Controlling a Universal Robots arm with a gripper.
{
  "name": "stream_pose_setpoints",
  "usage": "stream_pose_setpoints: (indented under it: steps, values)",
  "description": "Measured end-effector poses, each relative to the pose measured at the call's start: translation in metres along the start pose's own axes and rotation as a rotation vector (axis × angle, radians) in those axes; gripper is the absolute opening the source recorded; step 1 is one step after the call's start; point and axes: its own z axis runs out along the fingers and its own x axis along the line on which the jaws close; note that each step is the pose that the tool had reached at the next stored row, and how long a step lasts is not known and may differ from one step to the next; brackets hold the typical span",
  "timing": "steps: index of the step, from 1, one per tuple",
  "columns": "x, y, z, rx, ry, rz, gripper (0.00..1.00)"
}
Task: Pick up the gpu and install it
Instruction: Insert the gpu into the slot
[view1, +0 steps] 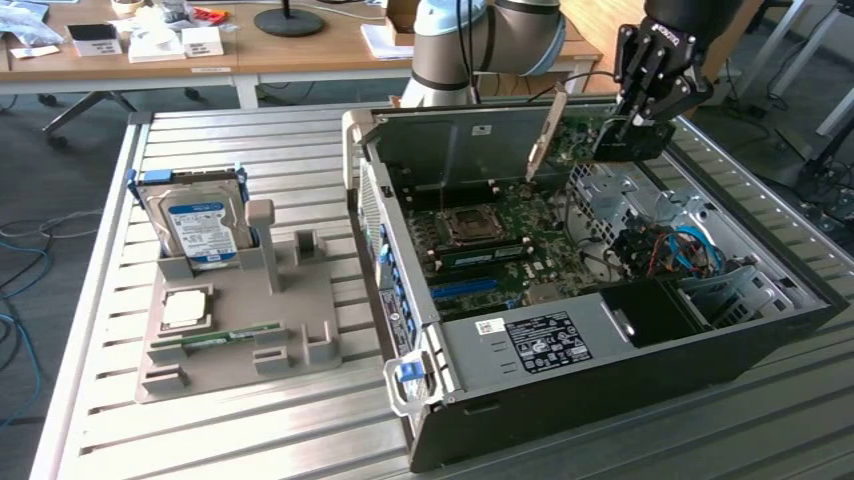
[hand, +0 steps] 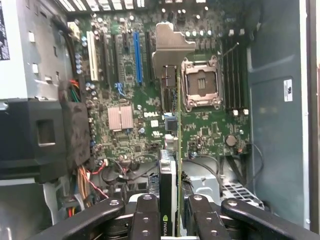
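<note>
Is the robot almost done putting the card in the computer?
About halfway. Done: the card is picked up, clamped in the end effector. In hand: it hangs over the open computer, above the circuit board. Left: it is not in a slot yet.

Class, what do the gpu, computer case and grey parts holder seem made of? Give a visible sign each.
The gpu: thin green edge, probably fibreglass circuit board.
The computer case: dull grey folded, perforated walls, sheet metal.
The parts holder: matte uniform grey, blocky slots, likely plastic.
</note>
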Motion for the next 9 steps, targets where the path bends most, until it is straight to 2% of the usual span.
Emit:
stream_pose_setpoints:
  steps: [1,2,9]
  values:
    - [0.0001,0.0008,0.0000,0.0044,-0.0051,0.000,0.27]
    - [0.0001,0.0012,0.0000,0.0060,-0.0079,0.000,0.27]
    - [0.0002,0.0015,0.0000,0.0063,-0.0086,0.000,0.27]
